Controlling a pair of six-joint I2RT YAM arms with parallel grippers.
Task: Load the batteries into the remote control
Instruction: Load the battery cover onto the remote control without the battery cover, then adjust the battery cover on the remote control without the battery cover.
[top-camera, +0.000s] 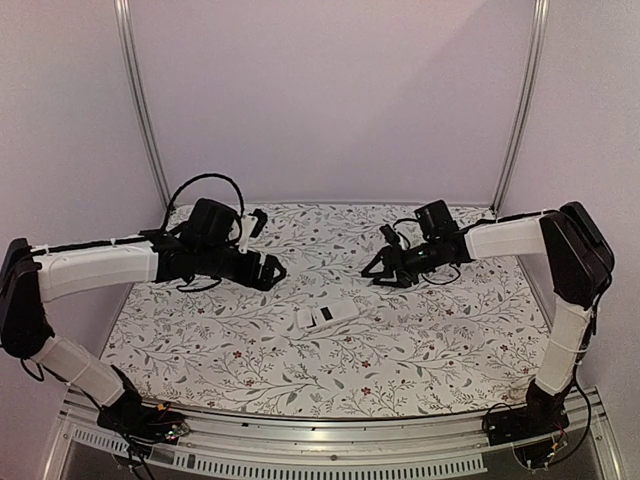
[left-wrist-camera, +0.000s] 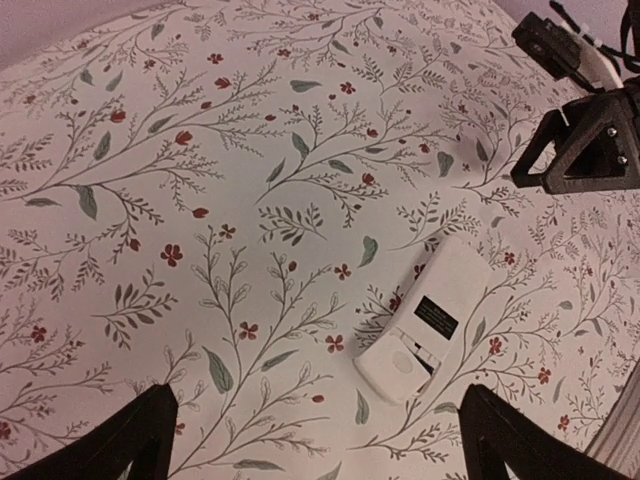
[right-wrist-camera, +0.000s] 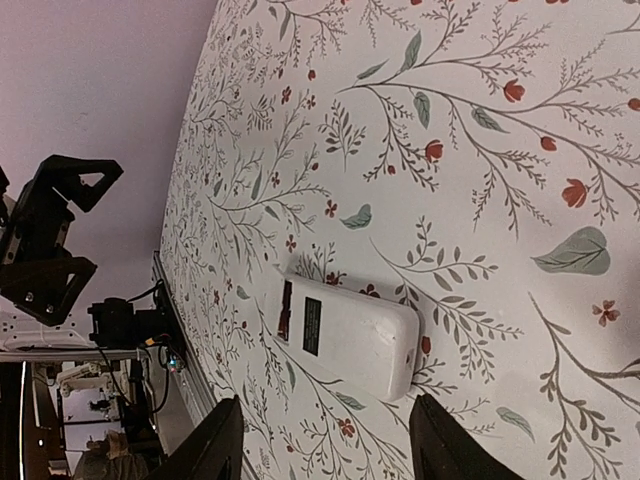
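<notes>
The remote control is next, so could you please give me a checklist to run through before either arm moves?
1. Is the remote control lying flat on the table, clear of both arms: ok.
2. Is its plain back up, with the black label showing: ok.
3. Is its battery recess uncovered: cannot tell.
4. Are the batteries in view: not ok, none shows in any view.
5. Are the left jaws open and empty: ok.
6. Are the right jaws open and empty: ok.
</notes>
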